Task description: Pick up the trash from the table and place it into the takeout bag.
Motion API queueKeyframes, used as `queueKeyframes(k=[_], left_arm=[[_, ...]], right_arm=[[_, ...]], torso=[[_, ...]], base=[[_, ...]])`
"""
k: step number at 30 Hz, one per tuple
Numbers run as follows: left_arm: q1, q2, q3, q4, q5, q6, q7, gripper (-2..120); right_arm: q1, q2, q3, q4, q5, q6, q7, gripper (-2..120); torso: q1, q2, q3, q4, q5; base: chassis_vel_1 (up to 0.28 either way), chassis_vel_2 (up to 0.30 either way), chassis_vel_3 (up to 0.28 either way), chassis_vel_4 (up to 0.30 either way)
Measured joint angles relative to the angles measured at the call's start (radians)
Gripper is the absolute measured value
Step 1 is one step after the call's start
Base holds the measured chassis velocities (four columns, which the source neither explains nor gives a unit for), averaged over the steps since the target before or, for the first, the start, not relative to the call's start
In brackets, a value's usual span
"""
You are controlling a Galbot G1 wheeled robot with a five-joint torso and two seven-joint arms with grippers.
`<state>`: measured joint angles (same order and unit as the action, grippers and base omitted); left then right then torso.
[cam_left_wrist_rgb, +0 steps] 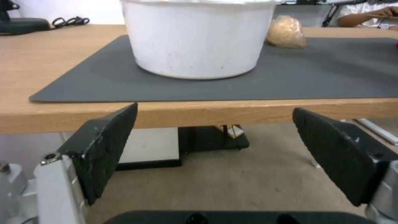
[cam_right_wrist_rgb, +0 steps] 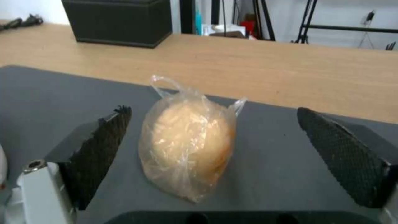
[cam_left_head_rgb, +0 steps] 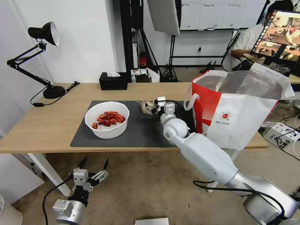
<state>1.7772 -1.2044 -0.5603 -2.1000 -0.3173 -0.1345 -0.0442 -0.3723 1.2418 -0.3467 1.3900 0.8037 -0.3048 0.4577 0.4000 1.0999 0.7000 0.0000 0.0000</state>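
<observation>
- The small knotted bag [cam_right_wrist_rgb: 188, 137] lies on the grey mat [cam_left_head_rgb: 137, 134], near its far edge, between the bowl [cam_left_head_rgb: 107, 119] and the tote [cam_left_head_rgb: 240, 109].
- The right gripper [cam_right_wrist_rgb: 211, 152] is still a little above the mat with its jaws wide apart, one on each side of the knotted bag; neither touches the plastic, so the bag is framed but not yet gripped.
- The bowl of red shells sits on the mat toward the counter's [cam_left_head_rgb: 47, 125] near-left side, untouched and full.
- The left gripper [cam_left_head_rgb: 95, 164] hangs below the counter's front edge, jaws apart and holding nothing, pointed toward the bowl.
- The tote stands open on the counter's right end, foil lining showing; whether anything lies inside cannot be told from here.
- Judged from this, at least two pieces of trash are left: the knotted bag, which is next to be lifted into the tote, and then the bowl.
</observation>
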Motion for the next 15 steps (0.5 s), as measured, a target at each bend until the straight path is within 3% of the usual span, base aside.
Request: queueKeyframes(k=[15], left_arm=[[0.011,-0.009,-0.002,-0.011,0.005,-0.002,0.000,100]], right_arm=[[0.030,0.027,-0.012,-0.102,-0.034,-0.007,-0.159,100]], torso=[[0.000,0.000,0.000,0.0000,0.0000]], base=[[0.000,0.000,0.000,0.000]])
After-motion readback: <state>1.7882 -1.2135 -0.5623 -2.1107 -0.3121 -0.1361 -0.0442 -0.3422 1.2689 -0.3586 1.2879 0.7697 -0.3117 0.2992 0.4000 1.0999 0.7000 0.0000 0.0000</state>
